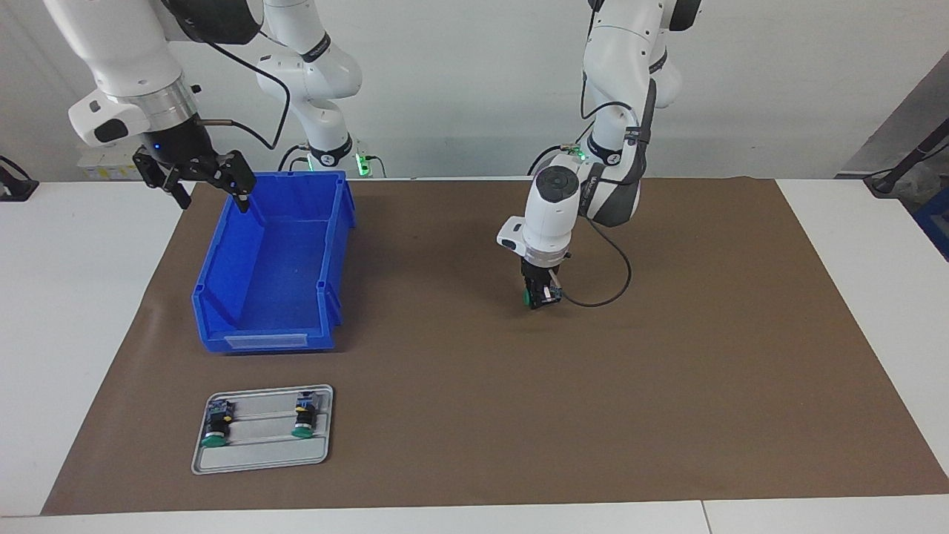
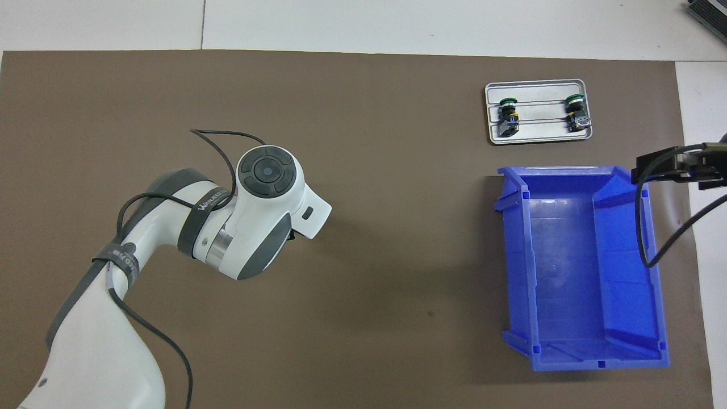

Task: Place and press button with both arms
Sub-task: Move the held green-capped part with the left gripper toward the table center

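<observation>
- The button (image 1: 539,295) was pinched in the left gripper (image 1: 540,297), low over the brown mat (image 1: 519,415) near the middle of the table (image 1: 74,297); whether it touched the mat could not be told.
- It lay sideways in the grip, green cap toward the right arm's end. In the overhead view the left arm's wrist hid both gripper and button.
- By its look the button was light, hard and rigid, probably plastic; the round cap seemed likely to roll or slip, so the squarer contact block or the black body looked the better place to hold.
- Pressing would likely need the body braced, since so small a part could tip under a push.
- The right gripper (image 1: 202,178) hung spread and empty over the blue bin (image 1: 245,311), above the end farthest from the robots; that arm waited.
- Two more buttons (image 1: 216,430) lay on a grey tray (image 1: 259,460), farther from the robots than the bin.
- The mat looked flat, matte and bare around the left gripper, with ample room; the bin appeared empty.
</observation>
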Controlling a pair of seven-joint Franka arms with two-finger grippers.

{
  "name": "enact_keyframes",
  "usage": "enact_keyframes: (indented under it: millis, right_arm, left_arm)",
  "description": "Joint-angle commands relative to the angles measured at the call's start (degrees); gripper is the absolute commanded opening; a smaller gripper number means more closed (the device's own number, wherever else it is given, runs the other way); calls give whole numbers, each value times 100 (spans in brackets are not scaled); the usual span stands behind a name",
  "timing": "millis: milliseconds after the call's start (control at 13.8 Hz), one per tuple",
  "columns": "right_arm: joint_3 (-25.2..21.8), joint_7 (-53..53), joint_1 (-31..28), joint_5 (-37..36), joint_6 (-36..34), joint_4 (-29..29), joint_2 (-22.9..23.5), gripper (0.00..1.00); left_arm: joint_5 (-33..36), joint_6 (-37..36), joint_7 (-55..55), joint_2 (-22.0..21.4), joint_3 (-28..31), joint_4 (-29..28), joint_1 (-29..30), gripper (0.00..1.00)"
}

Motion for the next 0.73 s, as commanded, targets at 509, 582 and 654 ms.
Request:
enact_keyframes:
  millis: [509, 582, 654]
  right_arm:
    - [43, -133, 87, 117, -63, -147, -116, 100]
    - [43, -125, 87, 117, -63, -148, -116, 100]
    - [43, -107, 87, 117, -54, -148, -116, 100]
  left_arm:
    - [-190, -73, 38, 79, -42, 349, 315, 2]
    - [-365, -47, 56, 96, -42, 428, 333, 2]
    - [-628, -38, 91, 114, -42, 542, 429, 2]
